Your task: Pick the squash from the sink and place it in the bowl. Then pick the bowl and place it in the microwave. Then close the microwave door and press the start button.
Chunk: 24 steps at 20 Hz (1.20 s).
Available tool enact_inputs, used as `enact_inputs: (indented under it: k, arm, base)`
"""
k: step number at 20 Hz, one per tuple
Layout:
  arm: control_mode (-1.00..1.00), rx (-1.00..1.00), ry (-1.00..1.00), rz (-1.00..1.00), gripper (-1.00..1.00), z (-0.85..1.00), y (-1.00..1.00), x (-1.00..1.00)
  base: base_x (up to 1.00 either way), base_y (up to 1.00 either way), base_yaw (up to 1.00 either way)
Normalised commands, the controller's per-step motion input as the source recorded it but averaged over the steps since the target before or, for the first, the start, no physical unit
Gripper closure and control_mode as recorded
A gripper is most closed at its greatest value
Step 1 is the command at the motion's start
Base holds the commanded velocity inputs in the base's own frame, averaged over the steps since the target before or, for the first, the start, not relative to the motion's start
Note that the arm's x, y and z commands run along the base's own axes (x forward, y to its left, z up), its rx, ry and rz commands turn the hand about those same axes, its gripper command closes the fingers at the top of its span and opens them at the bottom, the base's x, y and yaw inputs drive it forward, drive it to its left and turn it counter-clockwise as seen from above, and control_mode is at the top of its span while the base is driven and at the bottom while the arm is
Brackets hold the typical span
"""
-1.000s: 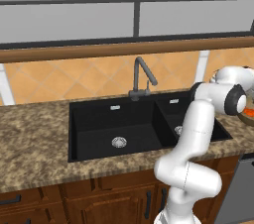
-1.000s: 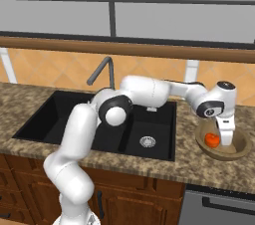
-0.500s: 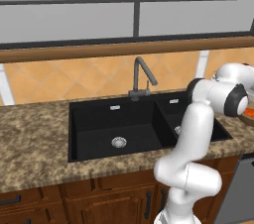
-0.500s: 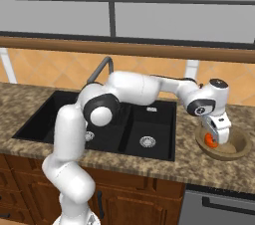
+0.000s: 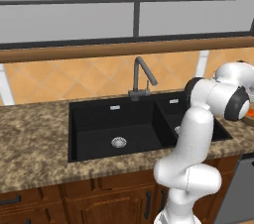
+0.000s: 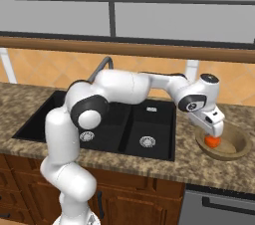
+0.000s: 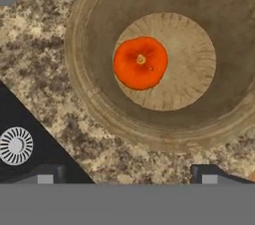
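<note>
The orange-red squash [image 7: 140, 63] lies in the middle of the tan wooden bowl [image 7: 79, 69], free of the fingers. The bowl [image 6: 234, 145] stands on the granite counter just right of the black sink [image 6: 124, 124], with the squash [image 6: 212, 142] inside it. My gripper [image 6: 214, 128] hangs above and to one side of the squash, open, nothing between its fingertips [image 7: 206, 174]. In the left base view my forearm covers the hand, and an orange sliver of the squash [image 5: 249, 113] peeks past it. The microwave and its door are out of view.
The grey arched tap [image 5: 141, 77] rises behind the sink [image 5: 119, 124]. A sink corner with a silver drain [image 7: 15, 145] lies beside the bowl. Speckled granite [image 6: 199, 167] surrounds the bowl; a tiled backsplash and wooden ledge run behind.
The hand has shifted slightly left and turned above the bowl, and the arm's elbow has swung left. The squash stays in the bowl; the jaws stayed open.
</note>
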Motion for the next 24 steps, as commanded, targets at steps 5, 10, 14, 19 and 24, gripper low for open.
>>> enact_inputs:
  k: [5, 10, 14, 19, 24]
  arm:
    - [-1.00, -0.01, 0.12, 0.09, -1.00, 0.00, 0.06, 0.35]
    - [-1.00, 0.00, 0.07, 0.04, -1.00, 0.00, 0.00, 0.53]
    - [-1.00, 0.00, 0.05, 0.01, -1.00, -0.02, -0.02, 0.52]
    - [-1.00, 0.00, 0.07, 0.00, -1.00, -0.24, -0.20, 0.25]
    - [-1.00, 0.00, 0.04, 0.01, -1.00, -0.34, -0.35, 0.18]
  base:
    - [0.00, 0.00, 0.00]
    - [0.00, 0.00, 0.00]
    - [0.00, 0.00, 0.00]
    - [0.00, 0.00, 0.00]
    - [0.00, 0.00, 0.00]
